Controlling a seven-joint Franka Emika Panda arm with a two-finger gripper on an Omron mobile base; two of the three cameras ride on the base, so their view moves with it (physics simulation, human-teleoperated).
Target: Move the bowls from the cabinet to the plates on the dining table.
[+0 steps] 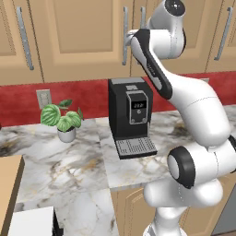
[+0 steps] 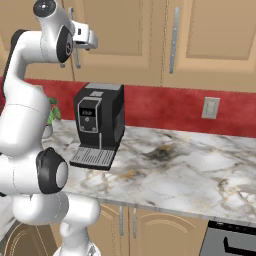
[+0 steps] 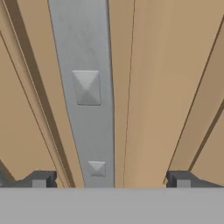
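Our gripper [image 3: 111,179] is spread wide around the silver bar handle [image 3: 89,87] of the tan wooden cabinet [image 3: 166,87]; clenching off-centre, we risk slipping off.

- No readable text, brand, number or sign stands anywhere in these views.
- The coffee machine [image 1: 130,116] at the back edge of the worktop [image 1: 83,161] carries a small dark display panel [image 1: 137,105] on its front; light marks show on it, too blurred to read.
- The wall outlet [image 2: 210,107] above the worktop's back edge bears no lettering.
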